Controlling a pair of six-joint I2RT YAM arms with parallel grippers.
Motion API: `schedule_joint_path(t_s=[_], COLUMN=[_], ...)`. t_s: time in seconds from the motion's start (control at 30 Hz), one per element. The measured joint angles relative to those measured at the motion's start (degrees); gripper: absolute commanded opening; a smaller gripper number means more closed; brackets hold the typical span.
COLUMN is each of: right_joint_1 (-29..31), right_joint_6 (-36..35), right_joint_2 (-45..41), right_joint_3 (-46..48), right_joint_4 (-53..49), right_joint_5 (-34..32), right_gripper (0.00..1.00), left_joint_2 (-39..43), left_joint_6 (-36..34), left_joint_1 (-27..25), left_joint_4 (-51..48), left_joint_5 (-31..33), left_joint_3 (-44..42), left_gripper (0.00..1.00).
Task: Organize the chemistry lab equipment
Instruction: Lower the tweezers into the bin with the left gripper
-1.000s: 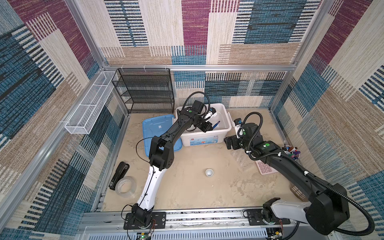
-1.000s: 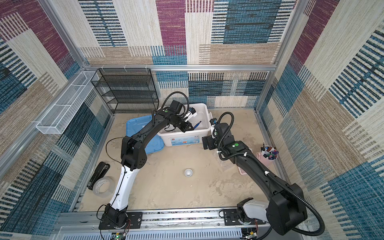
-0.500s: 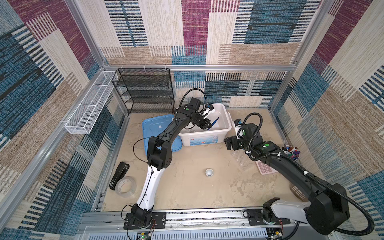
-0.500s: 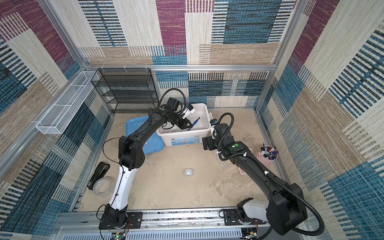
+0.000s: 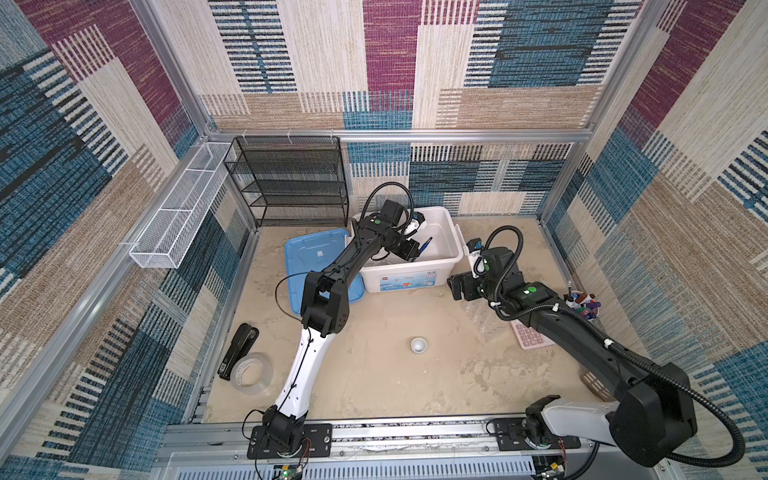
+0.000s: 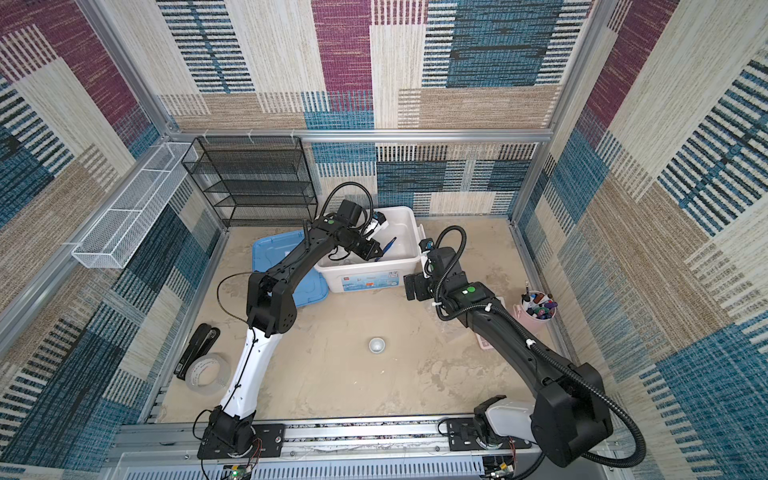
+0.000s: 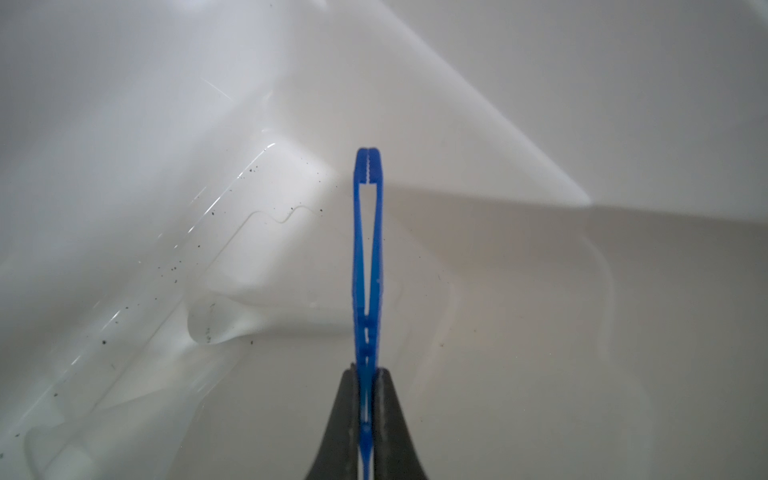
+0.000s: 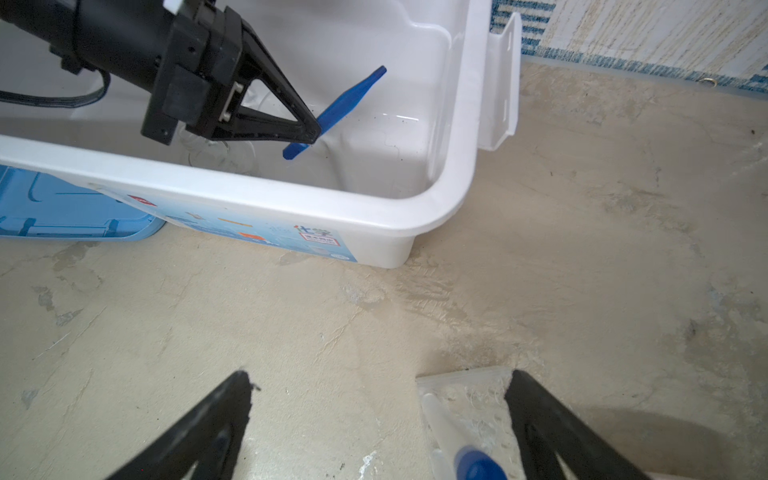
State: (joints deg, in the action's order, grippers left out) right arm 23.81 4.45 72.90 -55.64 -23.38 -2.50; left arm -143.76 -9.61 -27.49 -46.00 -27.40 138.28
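The dark blue plastic tweezers (image 7: pixel 368 249) are clamped near their joined end in the left pincer (image 7: pixel 366 374), whose jaws press tight on them. Over the last second that arm has drawn back a little, so the tweezers now hang tilted inside the white plastic bin (image 8: pixel 291 195), tips toward its far wall. I cannot tell whether they touch its floor. By my judgement only the release is left for this item. A clear glass vessel (image 8: pixel 220 153) lies in the bin beside them. The right pincer (image 8: pixel 380 376) has not moved. Its jaws stand wide and empty over the edge of the clear plastic rack (image 5: pixel 484 320) and 1 blue-capped test tube (image 8: pixel 469 461). The small white mortar (image 5: pixel 418 344) sits alone mid-tabletop, not yet stored. The beige mottled tabletop (image 5: pixel 374 395) also carries a light blue lid (image 5: pixel 316 257), black stapler (image 5: pixel 239 349), clear tape roll (image 5: pixel 251 370), pink calculator (image 5: pixel 530 336) and pink cup of markers (image 5: pixel 582 305). A black mesh shelf (image 5: pixel 291 183) and white wire basket (image 5: pixel 178 224) line the woven patchwork walls.
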Motion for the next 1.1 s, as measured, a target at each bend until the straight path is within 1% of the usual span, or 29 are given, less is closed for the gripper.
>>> schedule_joint_path(t_s=[0.23,0.43,0.67,0.77,0.9,1.03,1.1], right_joint_1=[0.00,0.00,0.57,2.45,6.62,10.16,10.62], right_joint_6=[0.00,-0.07,-0.24,-0.15,0.68,1.46,1.73], right_joint_2=[0.96,1.66,2.16,2.29,2.56,3.21,3.23], right_joint_3=[0.00,0.00,0.00,0.00,-0.02,-0.17,-0.17], right_joint_4=[0.09,-0.02,-1.01,-1.77,-2.73,-4.92,-5.84], right_joint_5=[0.57,2.56,6.01,6.54,6.58,6.47,4.68], right_gripper=[0.97,0.95,0.95,0.95,0.95,0.95,0.97], left_joint_2=[-0.66,-1.20,-1.75,-1.84,-2.08,-2.19,-2.19], left_joint_6=[0.61,0.61,0.66,0.79,0.85,0.87,0.87], left_joint_1=[-0.02,-0.04,-0.02,-0.02,-0.04,-0.04,-0.04], left_joint_4=[0.00,-0.26,-1.14,-1.36,-1.36,-1.86,-1.99], left_joint_5=[0.04,0.59,3.56,4.70,4.96,5.95,6.16], left_joint_3=[-0.66,-2.23,-2.43,-2.56,-2.56,-2.56,-2.58], left_gripper=[0.01,0.01,0.03,0.04,0.05,0.10,0.10])
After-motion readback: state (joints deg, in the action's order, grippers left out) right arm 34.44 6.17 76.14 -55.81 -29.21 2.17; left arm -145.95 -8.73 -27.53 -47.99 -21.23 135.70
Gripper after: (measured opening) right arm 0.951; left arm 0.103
